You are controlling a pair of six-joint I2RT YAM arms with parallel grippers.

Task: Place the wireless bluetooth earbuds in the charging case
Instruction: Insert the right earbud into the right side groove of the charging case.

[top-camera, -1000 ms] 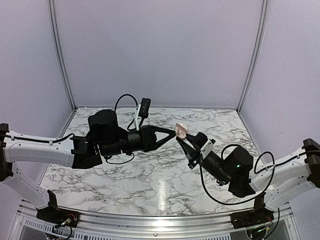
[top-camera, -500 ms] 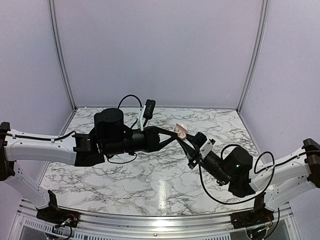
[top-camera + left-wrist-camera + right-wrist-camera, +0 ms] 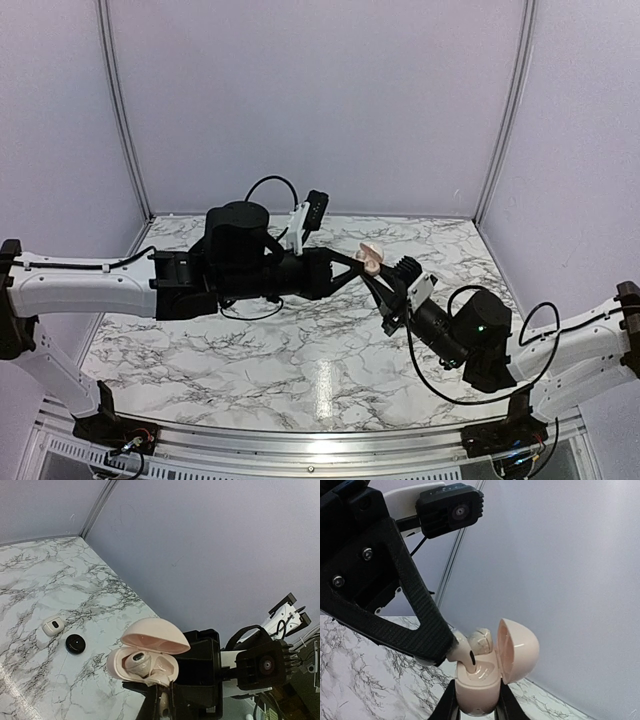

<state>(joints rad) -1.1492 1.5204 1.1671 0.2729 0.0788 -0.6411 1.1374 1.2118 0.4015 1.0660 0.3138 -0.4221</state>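
So there's this marble-look table point(image 3: 300, 370) boxed in by pale walls, and both arms are stretched out over it and meet in mid-air toward the back. The left arm point(image 3: 90, 290) comes in from the left nearly level, and the right arm point(image 3: 570, 345) angles up from the right. The right gripper point(image 3: 373, 278) has its jaws clamped on the lower half of the charging case point(image 3: 476, 692), one finger each side, holding it upright and well clear of the table. The left gripper point(image 3: 354, 266) noses in from the opposite side with its jaws squeezed together on something tiny, more on that in a sec. The case is cream, pinkish inside, and its lid point(image 3: 518, 650) is hinged open, standing up on the side away from the left arm. Down on the marble, well apart from all this, there's a black puck point(image 3: 75, 643) and near it, not touching, a white squarish piece point(image 3: 53, 625) with a dark spot. Now the tiny stuff: the left gripper is pinching an earbud point(image 3: 463, 652), pale with a dark end on its stem. That stem points down into the near socket at the case's mouth, and I honestly can't tell if it's fully seated. The second earbud point(image 3: 481, 640) sits in the other socket, its rounded head poking above the rim.
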